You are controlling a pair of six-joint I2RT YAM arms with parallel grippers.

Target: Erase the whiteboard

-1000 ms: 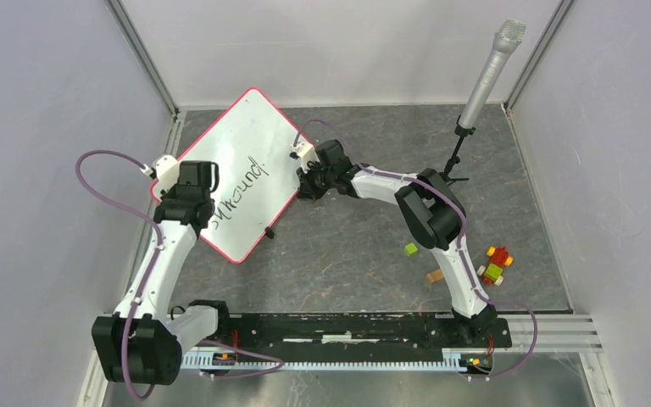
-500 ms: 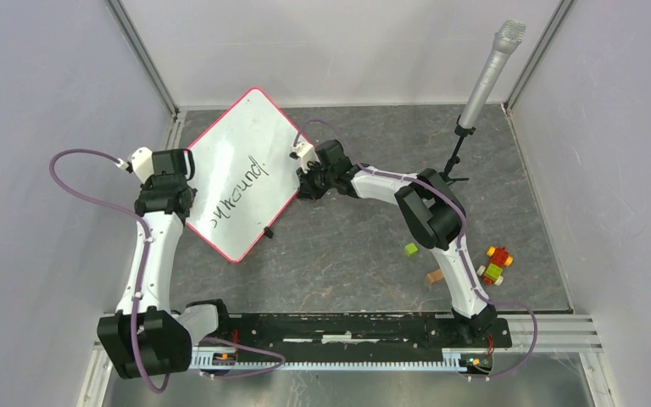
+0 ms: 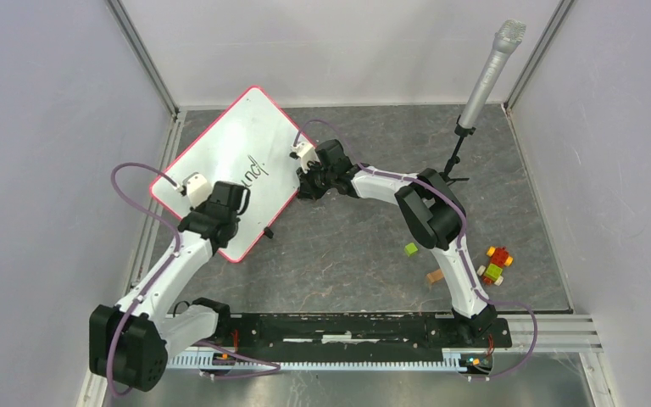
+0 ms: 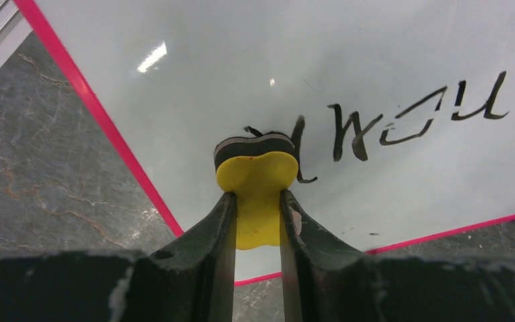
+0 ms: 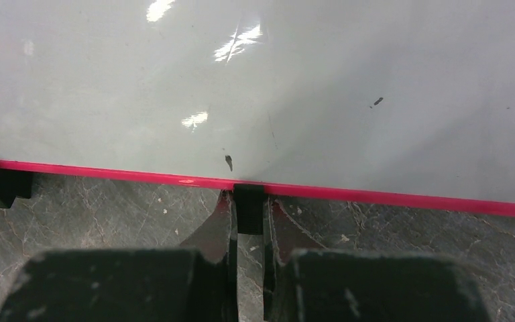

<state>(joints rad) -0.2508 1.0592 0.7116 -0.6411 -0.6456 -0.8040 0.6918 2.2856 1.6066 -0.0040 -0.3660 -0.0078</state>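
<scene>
From above, the whiteboard (image 3: 220,144) lies skewed on the grey table (image 3: 364,246). The left gripper (image 3: 227,203) is over the whiteboard's near end and the right gripper (image 3: 303,180) is at its right edge.

Left wrist: the jaws pinch a yellow eraser (image 4: 257,171), held above the whiteboard beside the handwriting (image 4: 402,114).

Right wrist: the jaws are clamped on a black clip (image 5: 248,216) at the whiteboard's rim.
</scene>
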